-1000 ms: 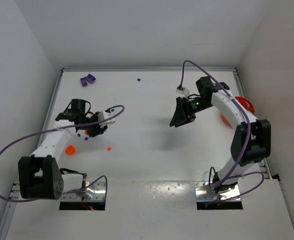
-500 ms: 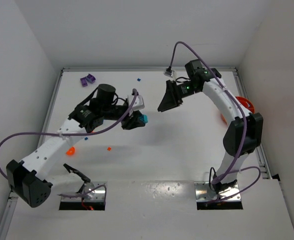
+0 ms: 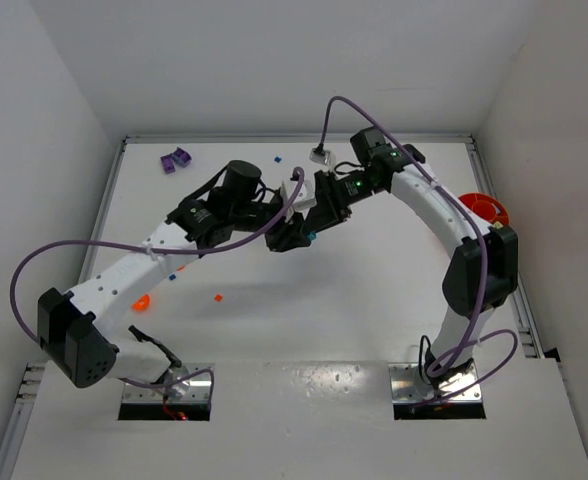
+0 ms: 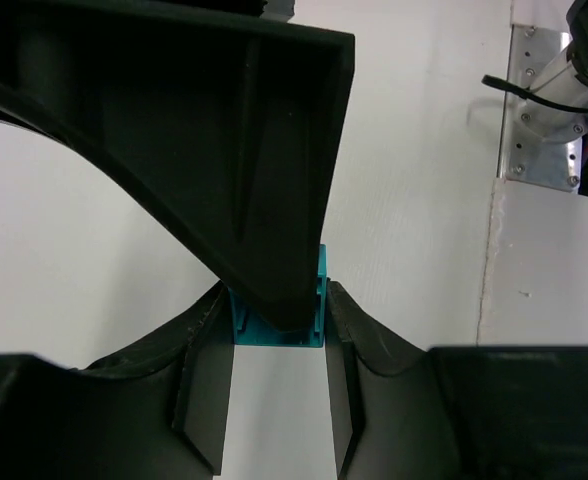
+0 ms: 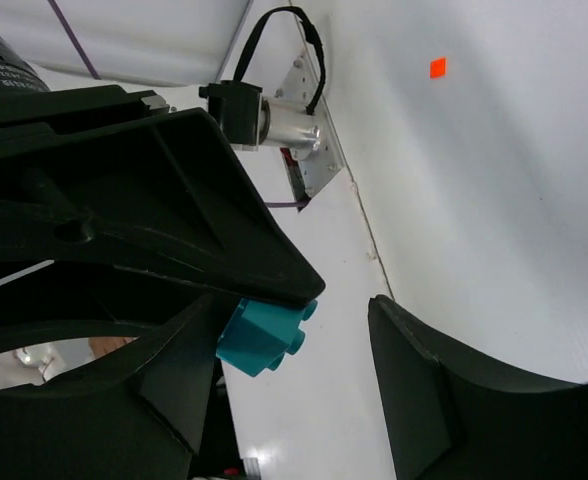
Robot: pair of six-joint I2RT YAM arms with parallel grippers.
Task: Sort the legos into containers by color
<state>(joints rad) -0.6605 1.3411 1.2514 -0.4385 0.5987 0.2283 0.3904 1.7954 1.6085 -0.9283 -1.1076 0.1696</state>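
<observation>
My left gripper [image 3: 287,238] is shut on a teal squarish lego [image 4: 274,328], which has studs on one side, and holds it above the table's middle. In the left wrist view the left gripper [image 4: 277,305] pinches it at the fingertips. My right gripper [image 3: 307,228] has met it there. It is open [image 5: 294,308], with the teal lego [image 5: 264,336] close to one finger [image 5: 174,400] and apart from the other [image 5: 424,400]. One right finger overlaps the lego in the left wrist view. An orange-red lego [image 3: 218,297] and a blue lego [image 3: 277,158] lie on the table.
Purple cups [image 3: 174,158] stand at the back left. A small orange cup [image 3: 141,299] sits by the left arm. The orange bowl [image 3: 486,208] is at the right edge. A blue speck [image 3: 172,278] lies near the left arm. The orange-red lego also shows in the right wrist view [image 5: 437,68].
My left arm has swung right to the centre carrying the teal lego. My right arm has moved left to meet it, and its open fingers now straddle the lego.
</observation>
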